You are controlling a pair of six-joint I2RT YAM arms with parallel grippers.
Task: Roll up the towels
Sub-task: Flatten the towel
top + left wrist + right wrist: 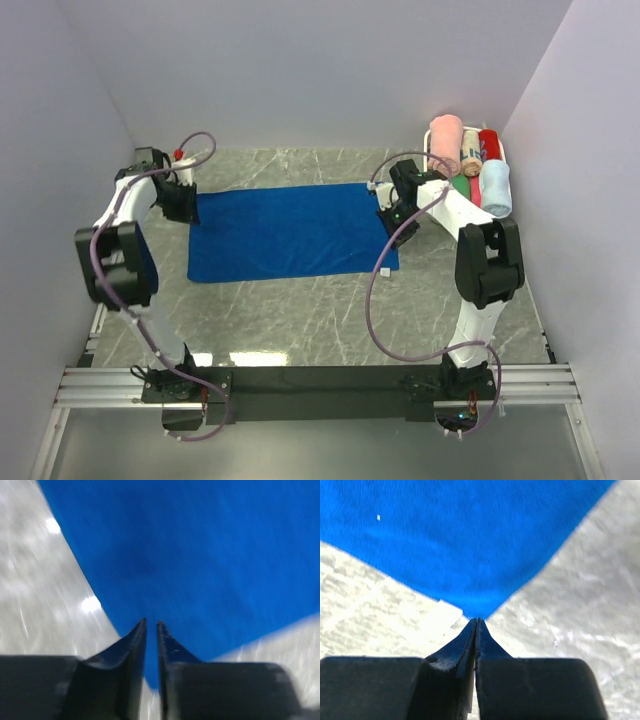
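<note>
The royal blue towel (pixel 290 232) lies spread flat in the middle of the table. The pale blue towel (pixel 496 187) lies rolled in the white tray (pixel 508 152) at the back right. My left gripper (pixel 183 207) hangs low over the royal towel's left edge, with only a thin slit between its fingers (pixel 134 645) and nothing in it. My right gripper (pixel 393 224) is at the towel's right edge. Its fingers (pixel 485 645) are pressed together, with their tips right at a corner of the towel (pixel 470 555). I see no cloth between them.
The tray also holds rolled pink (pixel 446 140), red (pixel 489 142) and green (pixel 470 185) towels. A small white tag (pixel 447 611) sticks out at the towel corner. Grey walls close in on the left, back and right. Bare marble (pixel 330 320) lies between the towel and the arm bases.
</note>
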